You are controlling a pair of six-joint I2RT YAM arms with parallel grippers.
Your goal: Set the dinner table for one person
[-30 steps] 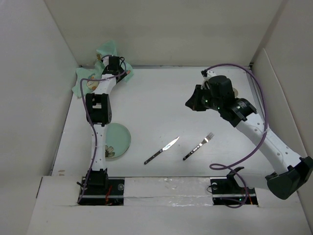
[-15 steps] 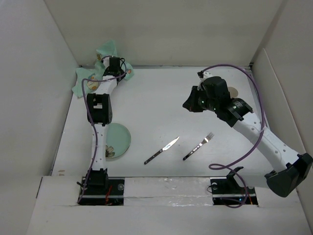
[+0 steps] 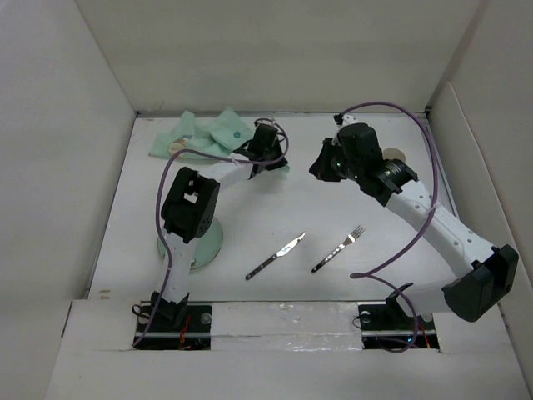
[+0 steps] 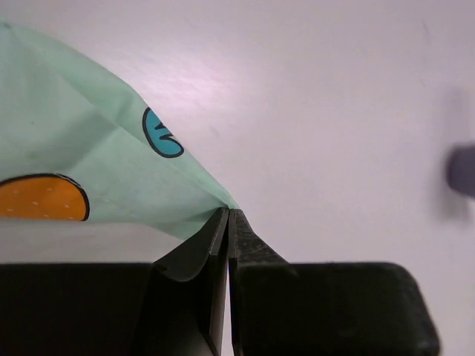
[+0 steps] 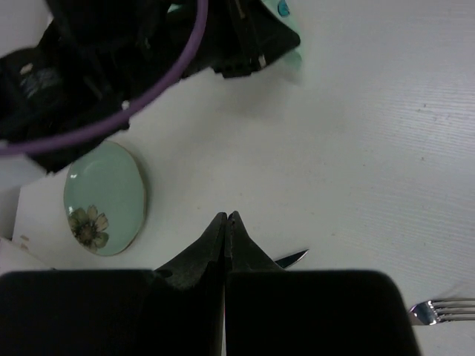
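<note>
**Mat corner pinched, cutlery near the front edge**

The white table fills the top view, walled on three sides. The right arm reaches from 5 o'clock up towards 1 o'clock. The left arm rises from 7 o'clock and bends across to 12 o'clock.

The mat, mint green with cartoon prints, lies crumpled at 11 o'clock by the far wall, one corner drawn out towards 12 o'clock. The green plate sits at 8 o'clock, partly under the left arm. The knife lies at 6 o'clock and the fork just beside it at 5 o'clock, both slanted and apart.

The left gripper has its fingers pressed together on the mat's corner. The right gripper hangs above the table, its fingers closed with nothing between them.
</note>
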